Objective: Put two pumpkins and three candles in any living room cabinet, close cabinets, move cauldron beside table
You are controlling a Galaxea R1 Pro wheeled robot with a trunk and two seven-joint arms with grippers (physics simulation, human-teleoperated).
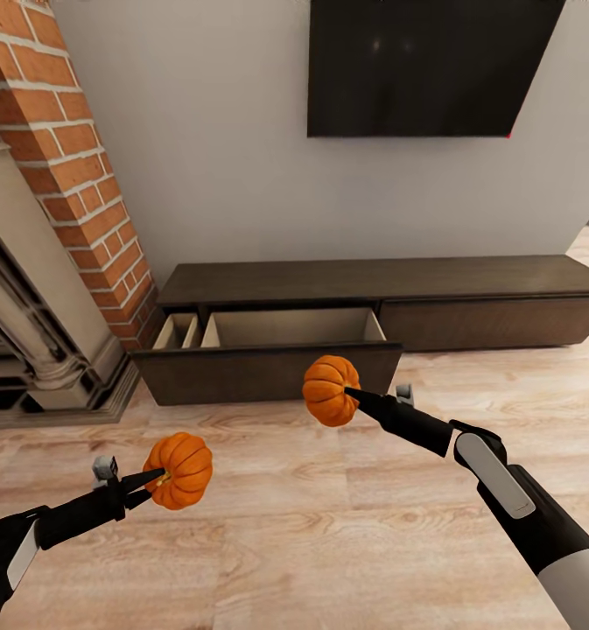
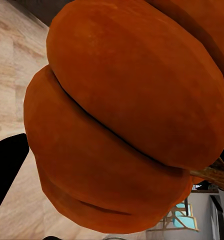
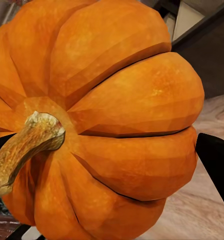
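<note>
Now: two pumpkins in the air, drawer waiting

Right tool [image 1: 351, 391] is clamped at the stem end of the right pumpkin [image 1: 330, 390], carrying it just in front of the cabinet [image 1: 382, 289], whose left drawer [image 1: 268, 372] stands pulled out, pale interior showing. Left tool [image 1: 154, 479] pinches the left pumpkin [image 1: 181, 470] the same way, lower and farther back over the wooden floor [image 1: 329, 542]. Both look rigid, ribbed and smooth-skinned, probably light for their bulk, so likely to swing or slip from a narrow pinch. Right wrist view shows the curved stem [image 3: 27, 147] beside a dark finger [image 3: 217, 160]. Best hold, I judge: across the ribs near the stem, lowered gently into the drawer.
</note>
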